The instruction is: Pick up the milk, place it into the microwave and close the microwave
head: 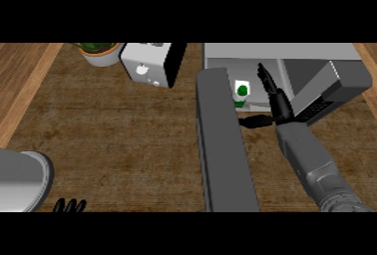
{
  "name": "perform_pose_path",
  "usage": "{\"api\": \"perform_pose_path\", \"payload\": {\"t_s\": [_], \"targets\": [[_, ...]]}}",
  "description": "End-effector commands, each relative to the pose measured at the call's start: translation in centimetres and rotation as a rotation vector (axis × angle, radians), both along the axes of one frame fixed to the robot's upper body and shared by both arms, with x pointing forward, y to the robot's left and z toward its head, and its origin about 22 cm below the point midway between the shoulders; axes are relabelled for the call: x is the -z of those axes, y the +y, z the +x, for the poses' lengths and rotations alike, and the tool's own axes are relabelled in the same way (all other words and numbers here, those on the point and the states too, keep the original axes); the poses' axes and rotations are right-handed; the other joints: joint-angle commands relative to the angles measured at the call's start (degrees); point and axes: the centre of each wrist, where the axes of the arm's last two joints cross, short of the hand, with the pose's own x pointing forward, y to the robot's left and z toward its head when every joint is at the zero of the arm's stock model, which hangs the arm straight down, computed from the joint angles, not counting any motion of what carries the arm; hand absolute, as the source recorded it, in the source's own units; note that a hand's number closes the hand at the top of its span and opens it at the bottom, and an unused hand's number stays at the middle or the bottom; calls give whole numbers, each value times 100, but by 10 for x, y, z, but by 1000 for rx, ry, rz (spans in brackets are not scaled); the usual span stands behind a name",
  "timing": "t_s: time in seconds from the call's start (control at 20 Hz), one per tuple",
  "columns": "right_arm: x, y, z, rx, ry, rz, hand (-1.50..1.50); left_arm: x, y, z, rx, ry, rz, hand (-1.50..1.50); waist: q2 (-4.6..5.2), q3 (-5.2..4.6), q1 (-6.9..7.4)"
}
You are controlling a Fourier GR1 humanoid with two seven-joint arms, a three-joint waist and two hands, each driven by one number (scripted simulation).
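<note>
The milk (242, 94) stands inside the open microwave (294, 55), near the middle of its width. The microwave door (221, 144) is swung open toward the robot. The right hand (274, 97) is just beside the milk, inside the opening, its fingers (264, 74) straight and pressed together, holding nothing. The left hand (70, 205) rests at the lower edge, fingers up. A toaster (151, 64) and a plant pot (99, 52) stand on the table (110, 134).

Setting: a kitchen. I look down on a wood-grain bench (110, 139) carrying a grey microwave (294, 55) with its door (225, 149) swung open, a white toaster (151, 64), a potted plant (99, 52), and a grey pot (22, 179) at left.
</note>
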Motion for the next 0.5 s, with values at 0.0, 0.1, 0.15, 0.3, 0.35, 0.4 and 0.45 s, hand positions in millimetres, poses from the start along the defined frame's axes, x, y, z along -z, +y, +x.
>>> {"api": "perform_pose_path", "payload": {"t_s": [0.0,0.1,0.15,0.3,0.35,0.4,0.45], "targets": [[30,-13,-28,-31,16,54,-150,-9,1,7,35,-13,36,-150,-41,-5,-84],[22,-17,-22,-45,8,72,-150,-9,-22,22,50,17,9,-150,-56,-8,-143],[29,-19,-30,-55,17,71,-150,-10,-31,22,77,-3,29,-150,-73,-9,-179],[41,-28,-45,-52,53,94,-150,4,-32,26,121,38,36,-150,-81,-13,-199],[52,-35,-59,-61,58,113,-150,-6,-20,35,110,55,42,-150,-92,-16,-274],[43,-33,-49,-87,70,125,-150,-23,-45,33,152,61,40,-150,-97,-12,-292],[46,-37,-56,-88,57,146,-150,-13,-30,46,145,61,49,150,-100,-18,-315]]}}
